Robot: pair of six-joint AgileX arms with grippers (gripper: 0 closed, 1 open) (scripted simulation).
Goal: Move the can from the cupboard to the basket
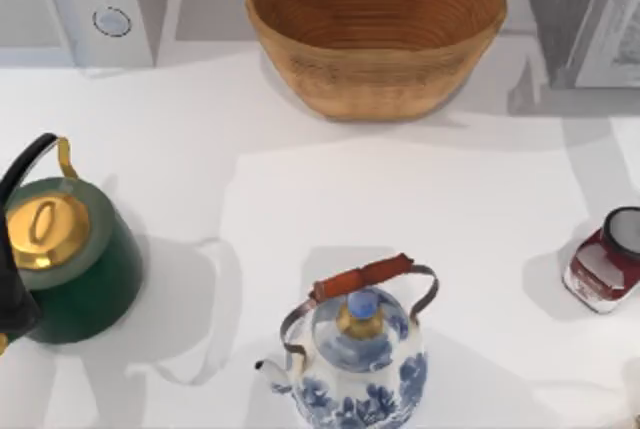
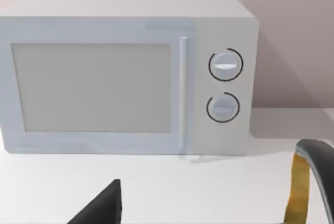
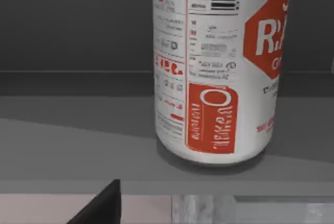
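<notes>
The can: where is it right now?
The can stands upright on the grey shelf inside the cupboard, seen close in the right wrist view; the cupboard sits at the table's back right, beside the basket.

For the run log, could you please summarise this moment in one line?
can: upright on cupboard shelf | basket: no can inside | right end effector: facing can, no grasp

1. A matte black, wedge-shaped finger of the left gripper is seen, tapering to a point.
2. A like black wedge-shaped finger of the right gripper is seen, smooth and without visible markings or screws.
</notes>
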